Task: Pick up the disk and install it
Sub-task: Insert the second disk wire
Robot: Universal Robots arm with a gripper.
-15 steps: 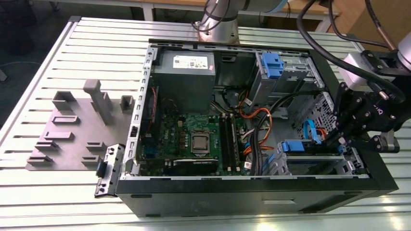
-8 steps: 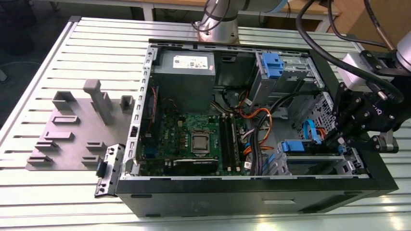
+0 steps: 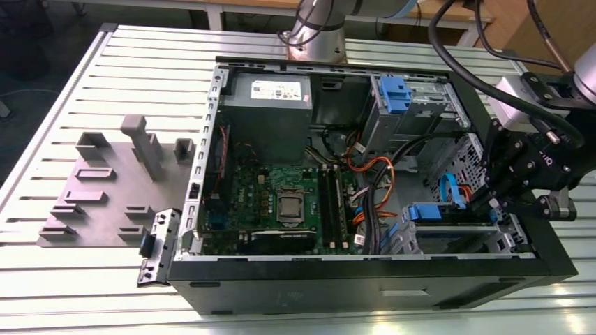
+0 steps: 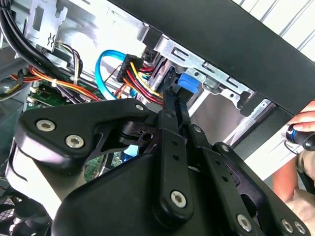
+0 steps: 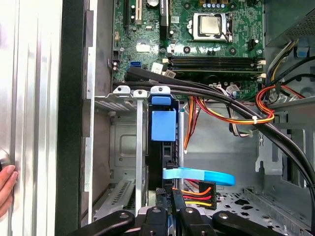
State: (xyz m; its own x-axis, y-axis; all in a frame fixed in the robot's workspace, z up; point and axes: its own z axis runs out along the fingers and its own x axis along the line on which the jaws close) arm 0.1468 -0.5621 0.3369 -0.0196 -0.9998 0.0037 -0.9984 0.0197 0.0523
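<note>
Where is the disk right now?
In the exterior view, the disk sits in the drive cage at the computer case's right, beside the gripper.

Bright even light, glare on pale slatted table (image 3: 112, 84), exterior view soft

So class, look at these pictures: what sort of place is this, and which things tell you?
Probably a robotics lab or test bench: an open black desktop computer case lies on a slotted aluminium table, beside grey plastic holding fixtures, with a robot arm's black end effector at its drive bay.
</note>
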